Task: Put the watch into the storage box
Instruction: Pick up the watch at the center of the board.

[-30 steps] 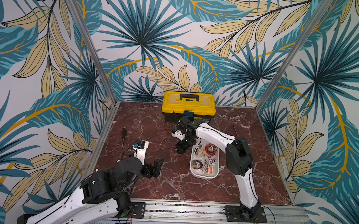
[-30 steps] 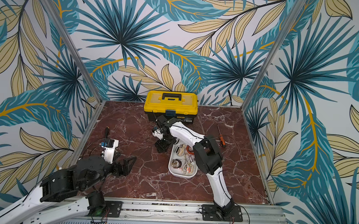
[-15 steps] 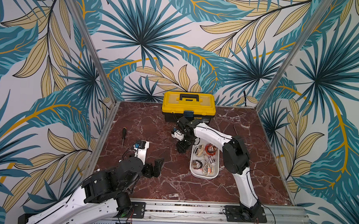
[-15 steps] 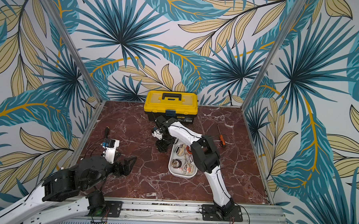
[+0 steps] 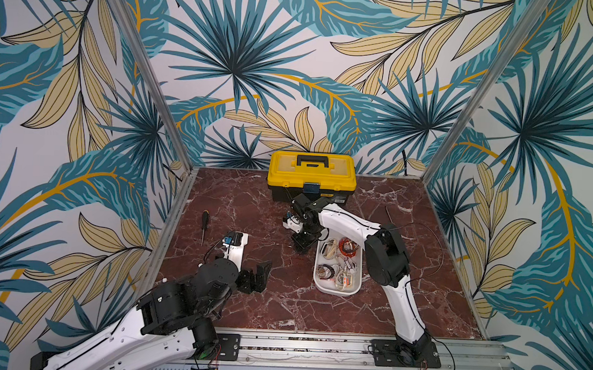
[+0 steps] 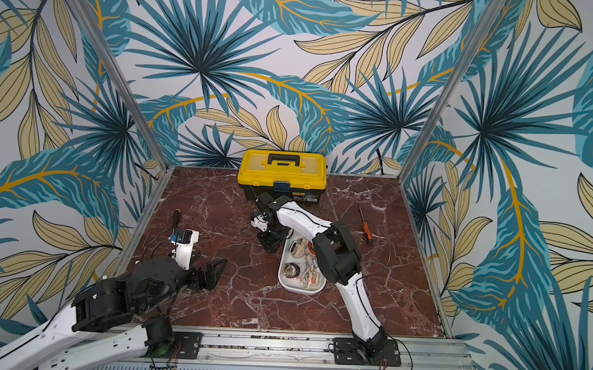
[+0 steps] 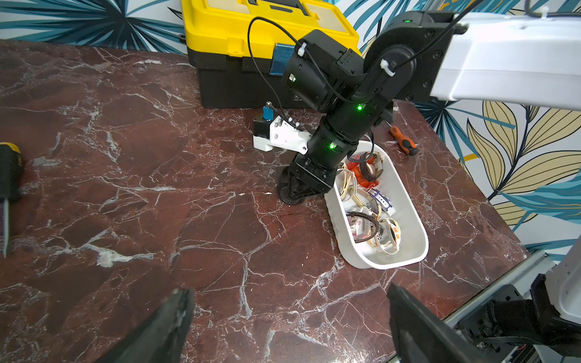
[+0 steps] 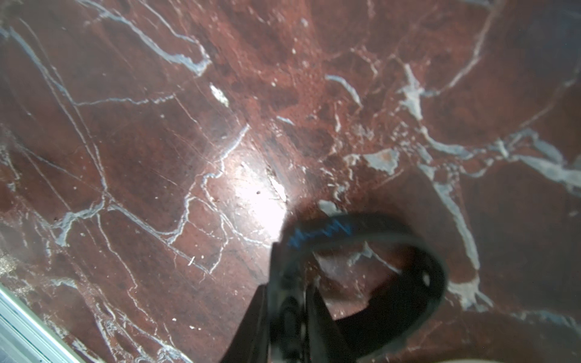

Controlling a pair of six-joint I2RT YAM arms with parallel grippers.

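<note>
A black watch (image 8: 361, 223) with blue marks on its strap lies on the marble table beside the white storage box (image 5: 337, 292), which holds several other watches. My right gripper (image 8: 289, 290) points down at the table just left of the box's far end in both top views (image 5: 301, 241) (image 6: 269, 242). Its two fingers press on the watch body from either side, and the strap loops out past them. The left wrist view shows the watch as a dark ring (image 7: 290, 200) under that gripper. My left gripper (image 7: 287, 297) hovers wide open near the front left (image 5: 259, 274), holding nothing.
A yellow-lidded black toolbox (image 5: 311, 172) stands at the back wall, right behind the right arm. A black screwdriver (image 5: 204, 223) lies at the left edge. An orange-handled screwdriver (image 6: 365, 228) lies to the right of the box. Patterned walls enclose three sides.
The right gripper's jaws have drawn together onto the watch, and that arm's elbow has shifted a little. The left arm has hardly moved.
</note>
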